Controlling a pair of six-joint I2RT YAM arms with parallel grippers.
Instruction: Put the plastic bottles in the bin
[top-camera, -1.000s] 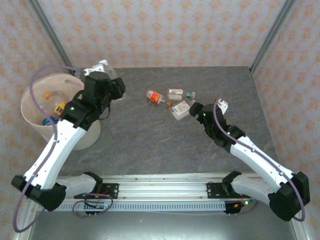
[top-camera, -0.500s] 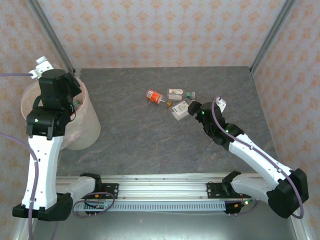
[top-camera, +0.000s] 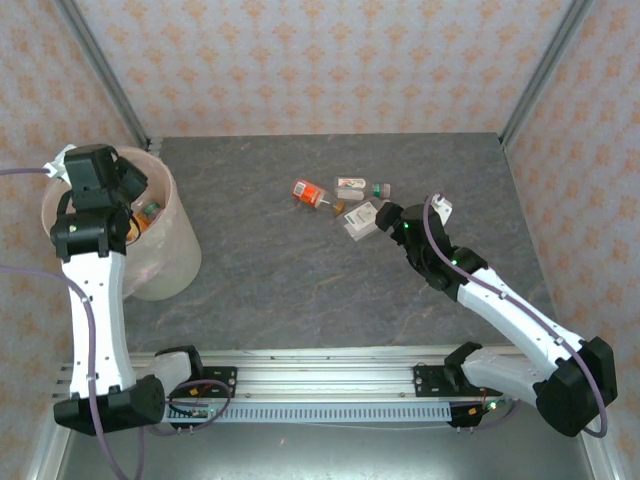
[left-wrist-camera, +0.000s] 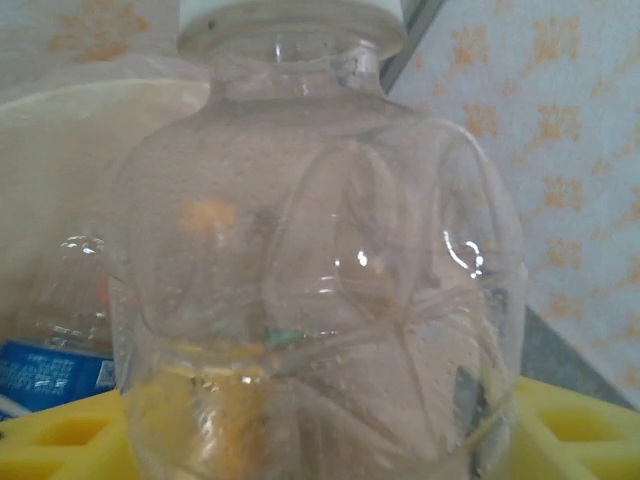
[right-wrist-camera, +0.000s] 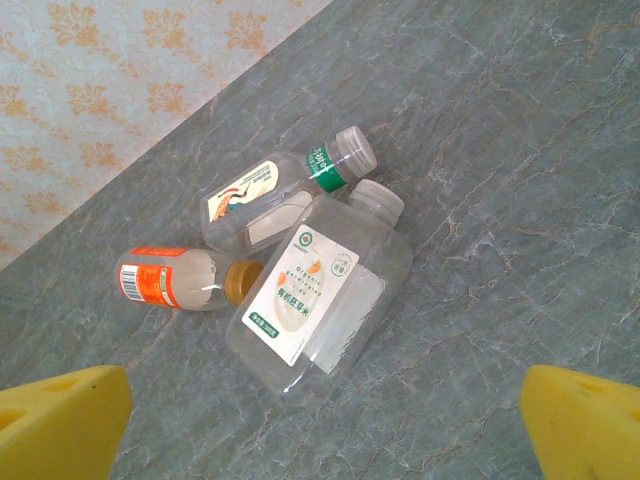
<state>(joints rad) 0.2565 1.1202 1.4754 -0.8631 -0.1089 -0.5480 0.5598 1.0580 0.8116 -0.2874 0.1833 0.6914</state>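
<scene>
At the far left of the table (top-camera: 300, 290) stands the bin (top-camera: 170, 262), and the left arm reaches over its rim from the near side, with its wrist above the opening. In the left wrist view the left gripper (left-wrist-camera: 315, 445) has a clear bottle (left-wrist-camera: 320, 270) right up against the lens, white cap at the top, its base low between the two yellow fingers (left-wrist-camera: 55, 440); whether they pinch it or stand just clear of it I cannot tell. Behind it, inside the bin, lies a blue-labelled bottle (left-wrist-camera: 45, 368). Further right, near the middle of the table, three bottles lie on their sides in a loose cluster: an orange-labelled bottle (right-wrist-camera: 172, 280), a green-capped bottle (right-wrist-camera: 275, 190) and a larger white-capped bottle (right-wrist-camera: 320, 290) that touches both. The right gripper (right-wrist-camera: 325, 430) hangs just beside this cluster, its jaws spread wide and holding nothing.
</scene>
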